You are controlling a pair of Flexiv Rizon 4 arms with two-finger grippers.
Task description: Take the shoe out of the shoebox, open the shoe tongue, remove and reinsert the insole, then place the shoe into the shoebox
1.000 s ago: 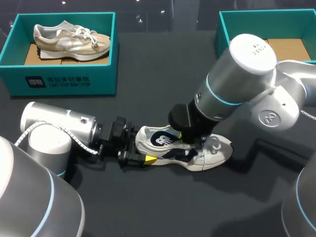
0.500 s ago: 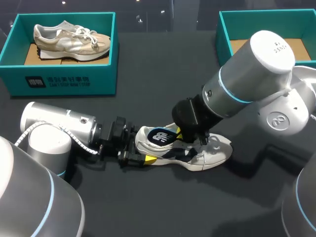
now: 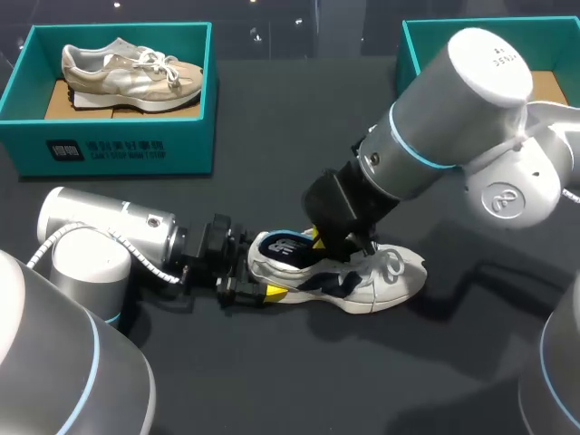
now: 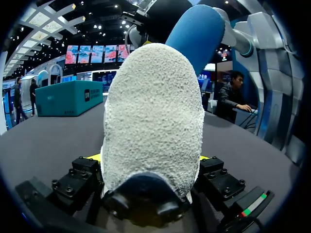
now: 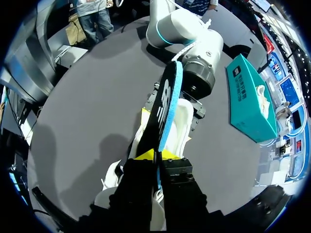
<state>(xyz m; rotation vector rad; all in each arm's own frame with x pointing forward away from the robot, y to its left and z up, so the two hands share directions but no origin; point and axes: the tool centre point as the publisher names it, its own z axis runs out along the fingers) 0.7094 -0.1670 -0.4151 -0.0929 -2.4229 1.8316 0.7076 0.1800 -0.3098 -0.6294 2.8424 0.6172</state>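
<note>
The tongue area of the white and navy sneaker (image 3: 385,276) is hiding under your right arm (image 3: 426,136) in the head view, but you are seeing its heel cup, side and toe there. In the left wrist view its heel (image 4: 153,116) is filling the picture and covering most of the yellow tips.

The sneaker is sitting on the dark table (image 3: 272,381), near the middle. Its long axis is running across the table, heel pointing to your left arm (image 3: 109,231) and toe to your right side.

The blue insole (image 5: 167,107) is standing on edge, part way out of the opening, with its long axis running along the shoe; in the left wrist view its blue end (image 4: 194,34) is rising above the heel.

Your left gripper (image 3: 263,292) is lying low on the table and clamping the heel from both sides. Your right gripper (image 5: 156,155) is rising over the opening, its two yellow tips pinching the insole's edge with almost no gap.

The teal shoebox (image 3: 118,136) at the far left is holding a beige sneaker (image 3: 131,72) upright, toe pointing right. The second teal shoebox (image 3: 412,54) at the far right is showing brown cardboard inside, and your right arm is cutting off most of it.
</note>
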